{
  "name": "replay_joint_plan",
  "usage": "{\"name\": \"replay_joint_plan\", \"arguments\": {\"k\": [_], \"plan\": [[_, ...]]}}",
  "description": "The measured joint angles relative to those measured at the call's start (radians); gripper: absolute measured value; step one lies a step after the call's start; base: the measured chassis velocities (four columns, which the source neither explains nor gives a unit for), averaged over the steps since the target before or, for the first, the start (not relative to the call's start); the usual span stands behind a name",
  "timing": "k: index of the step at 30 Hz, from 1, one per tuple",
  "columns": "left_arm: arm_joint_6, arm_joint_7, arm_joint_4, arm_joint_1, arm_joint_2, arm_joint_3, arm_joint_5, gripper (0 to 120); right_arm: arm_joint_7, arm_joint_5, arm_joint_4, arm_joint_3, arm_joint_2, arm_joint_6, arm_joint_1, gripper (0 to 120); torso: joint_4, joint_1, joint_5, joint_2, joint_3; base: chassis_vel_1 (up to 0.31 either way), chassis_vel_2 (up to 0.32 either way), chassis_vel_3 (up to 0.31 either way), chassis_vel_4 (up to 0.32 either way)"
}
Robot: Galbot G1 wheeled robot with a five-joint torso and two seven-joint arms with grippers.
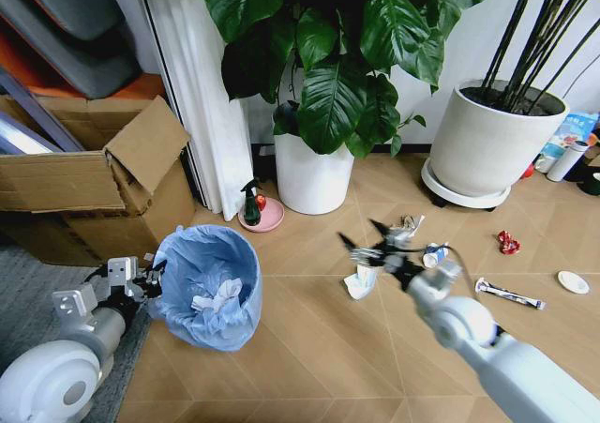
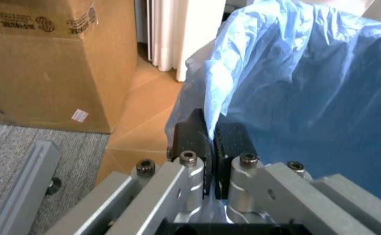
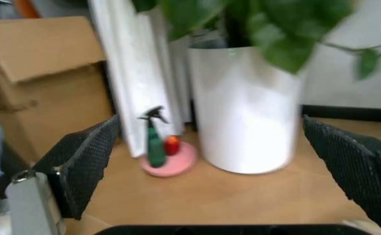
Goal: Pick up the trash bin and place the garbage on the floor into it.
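Left pincer point(image 2: 210, 142) clamped on trash bin point(image 1: 208, 287) rim, bin tilted, right pincer point(image 1: 375, 245) spread open above garbage point(image 1: 361, 282) right of bin

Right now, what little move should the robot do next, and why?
Probably lower the open right gripper onto the crumpled white paper just below it. The left gripper already pinches the trash bin by its rim, and garbage lies on the floor.

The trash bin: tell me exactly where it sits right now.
In the head view the trash bin is low on the robot's left, tilted, its rim pinched by the left gripper, with the cardboard box behind it and the grey mat beside it.
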Motion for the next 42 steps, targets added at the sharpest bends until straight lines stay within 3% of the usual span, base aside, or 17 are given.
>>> {"name": "replay_joint_plan", "arguments": {"k": [2,4,7,12,21,42], "plan": [[-0.001,0.001,0.0,0.0,-0.003,-0.002,0.003,0,-0.029,-0.018,0.012,0.137,0.02,0.0,-0.1,100,-0.0009,0.0,0.0004,0.0,0.0,0.0,0.0,0.0,0.0],[-0.002,0.001,0.0,0.0,-0.004,-0.003,0.004,0,-0.04,-0.028,0.015,0.174,0.029,0.002,-0.126,100,-0.0009,0.0,0.0001,0.0,0.0,0.0,0.0,0.0,0.0],[-0.004,0.002,0.001,-0.006,-0.017,-0.002,0.012,0,-0.081,-0.099,0.015,0.342,0.087,0.073,-0.271,100,-0.0005,0.0,0.0001,0.0,0.0,0.0,0.0,0.0,0.0],[-0.006,0.005,-0.01,0.001,-0.037,0.008,0.029,0,-0.075,-0.139,0.005,0.413,0.159,0.131,-0.363,100,-0.0004,0.0,0.0001,0.0,0.0,0.0,0.0,0.0,0.0],[-0.008,0.006,-0.019,0.008,-0.04,0.011,0.035,0,-0.088,-0.16,-0.009,0.417,0.24,0.137,-0.385,100,-0.0003,0.0,0.0001,0.0,0.0,0.0,0.0,0.0,0.0],[-0.011,0.008,-0.019,0.006,-0.049,0.03,0.046,0,-0.109,-0.145,-0.019,0.422,0.244,0.151,-0.389,100,-0.0005,0.0,0.0001,0.0,0.0,-0.024,-0.009,0.034,0.008]]}}
